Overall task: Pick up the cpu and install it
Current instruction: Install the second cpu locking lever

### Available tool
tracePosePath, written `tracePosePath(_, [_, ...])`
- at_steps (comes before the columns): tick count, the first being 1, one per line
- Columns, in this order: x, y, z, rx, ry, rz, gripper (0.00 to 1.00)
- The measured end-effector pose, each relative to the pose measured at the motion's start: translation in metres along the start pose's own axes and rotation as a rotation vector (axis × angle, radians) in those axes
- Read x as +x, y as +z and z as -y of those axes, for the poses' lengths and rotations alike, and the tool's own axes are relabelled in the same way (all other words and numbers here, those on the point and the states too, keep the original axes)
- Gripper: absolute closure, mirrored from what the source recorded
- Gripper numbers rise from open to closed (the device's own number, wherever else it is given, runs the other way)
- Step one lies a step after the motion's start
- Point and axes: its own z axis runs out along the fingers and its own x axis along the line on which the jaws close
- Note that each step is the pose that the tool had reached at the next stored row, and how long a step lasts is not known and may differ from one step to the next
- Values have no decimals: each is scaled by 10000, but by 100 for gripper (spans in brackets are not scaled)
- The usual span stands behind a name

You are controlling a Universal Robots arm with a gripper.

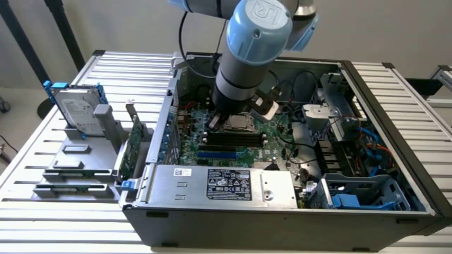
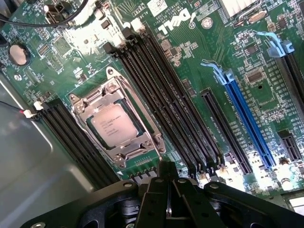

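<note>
Closed tight, my tool (image 2: 168, 197) holds nothing and hangs just above the green board (image 2: 223, 61) inside the open computer case (image 1: 395, 132). My arm (image 1: 244, 69) reaches down into the case from above. Close below my tool, the cpu (image 2: 115, 125) lies flat in its metal socket frame (image 2: 80, 110). Long black slots (image 2: 166, 99) run along both sides of that socket frame.
</note>
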Motion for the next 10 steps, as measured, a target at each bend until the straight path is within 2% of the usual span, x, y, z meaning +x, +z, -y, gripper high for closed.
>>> tracePosePath(10, [8, 79, -3, -81, -164, -30, 89])
